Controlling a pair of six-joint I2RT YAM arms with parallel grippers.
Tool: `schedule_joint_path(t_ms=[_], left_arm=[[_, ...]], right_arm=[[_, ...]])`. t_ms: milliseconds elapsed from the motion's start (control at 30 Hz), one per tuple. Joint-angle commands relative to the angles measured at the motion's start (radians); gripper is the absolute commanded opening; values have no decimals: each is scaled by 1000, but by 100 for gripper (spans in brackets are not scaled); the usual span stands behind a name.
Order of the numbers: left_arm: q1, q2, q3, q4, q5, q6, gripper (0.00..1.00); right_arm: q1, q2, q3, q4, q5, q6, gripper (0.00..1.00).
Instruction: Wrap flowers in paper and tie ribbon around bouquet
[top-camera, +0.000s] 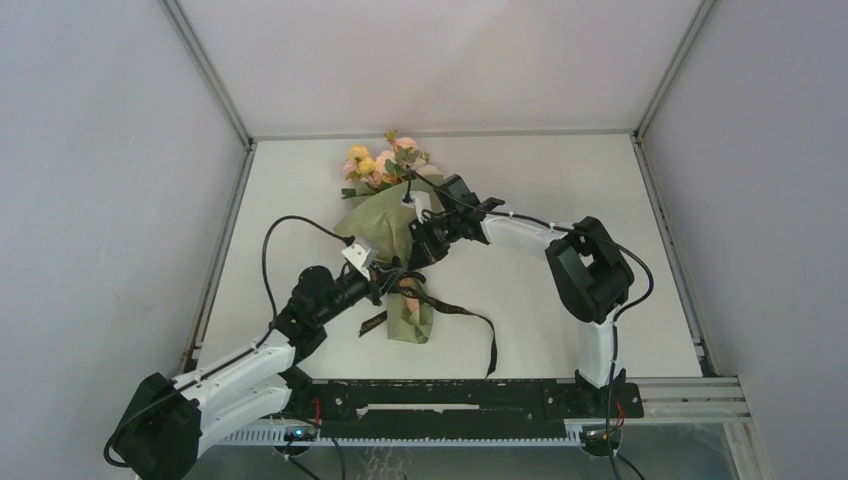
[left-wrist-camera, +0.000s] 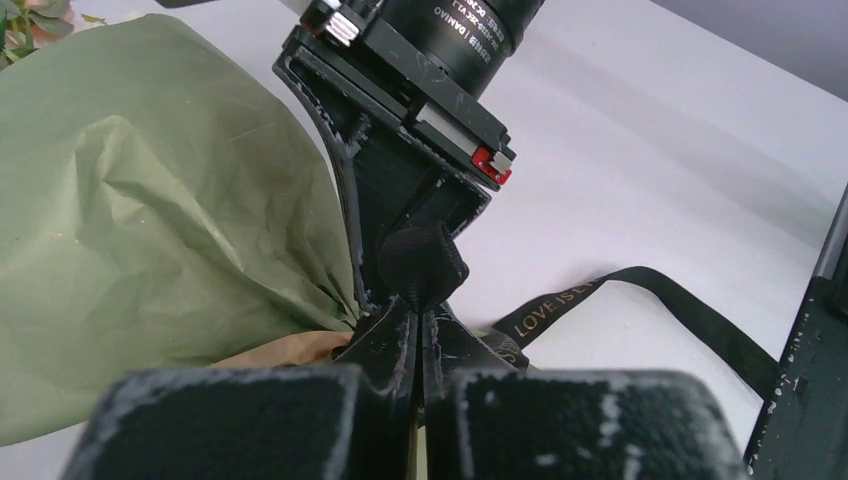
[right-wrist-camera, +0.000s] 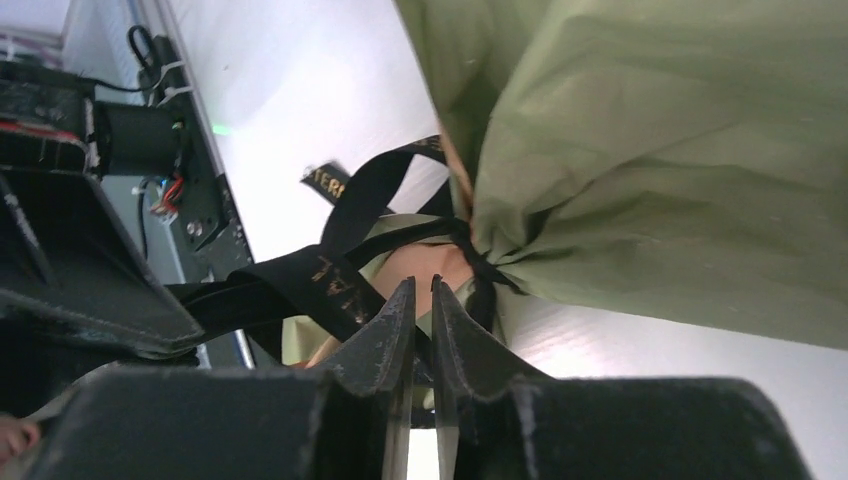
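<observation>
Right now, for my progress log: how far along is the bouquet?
Done: the olive-green paper sheet wraps the pink and yellow flowers. In hand: the narrow black ribbon circles the gathered neck, where the left end effector and right end effector meet. Remaining: a finished knot isn't visible; ribbon tails trail loose.

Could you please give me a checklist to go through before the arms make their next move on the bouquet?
1. Wrap: paper closed around the flowers: ok; blooms stick out of its far end.
2. Cinch: ribbon drawn round the paper's neck: ok.
3. Knot finished: cannot tell.
4. Shut left tool: ok; whether it pinches the ribbon, cannot tell.
5. Ribbon held by right tool: cannot tell; jaws nearly together.
6. Loose ribbon tail lying free on the table: ok.
</observation>
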Motion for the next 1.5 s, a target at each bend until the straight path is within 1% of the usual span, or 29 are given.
schedule_joint_path(t_ms=[0, 133, 233, 267, 300, 367, 400, 467, 533, 633, 700, 767, 867, 933, 1000, 1033, 1133, 1200, 1300, 1367, 1467], left_arm=[[8, 6, -8, 64, 10, 49, 0], [10, 10, -8, 76, 15, 70, 0], [12, 16, -10, 72, 6, 88, 0], [13, 18, -12, 75, 2, 101, 0], [14, 21, -13, 82, 1, 109, 0], [17, 32, -17, 97, 13, 171, 0], [16, 41, -19, 109, 23, 194, 0], [16, 57, -26, 131, 45, 235, 0], [16, 67, -26, 140, 60, 256, 0], [17, 83, -23, 167, 52, 296, 0], [18, 94, -24, 199, 35, 327, 0], [21, 110, -27, 225, 35, 354, 0], [27, 131, -33, 233, 54, 400, 0], [31, 147, -35, 233, 59, 411, 0], [34, 159, -33, 235, 73, 428, 0], [34, 162, -33, 239, 84, 438, 0], [35, 169, -31, 248, 86, 458, 0], [34, 168, -32, 245, 96, 479, 0], [34, 179, -38, 263, 125, 564, 0], [36, 188, -37, 280, 119, 588, 0], [38, 199, -37, 278, 123, 605, 0]], right_arm=[[10, 18, 41, 35, -145, -52, 20], [3, 47, 42, 87, -197, -35, 21], [-10, 50, 34, 103, -289, -44, 22], [-12, 51, 32, 95, -282, -55, 23], [-11, 54, 31, 88, -245, -61, 24], [-10, 65, 33, 86, -136, -58, 26], [-10, 70, 33, 96, -108, -50, 27], [-16, 74, 35, 127, -79, -33, 27], [-18, 82, 51, 138, -61, -30, 25], [-19, 114, 77, 115, -146, -46, 22], [-17, 133, 74, 107, -250, -66, 22], [-22, 166, 90, 85, -401, -70, 23], [-30, 184, 106, 72, -496, -70, 24], [-31, 166, 89, 117, -532, -66, 24], [-34, 140, 59, 190, -549, -19, 26], [-37, 129, 44, 240, -551, 9, 27], [-49, 108, 6, 308, -531, 76, 27], [-57, 100, -32, 428, -535, 151, 28], [-54, 110, -84, 617, -534, 309, 29], [-46, 116, -109, 706, -539, 375, 30], [-42, 106, -141, 791, -537, 434, 33]])
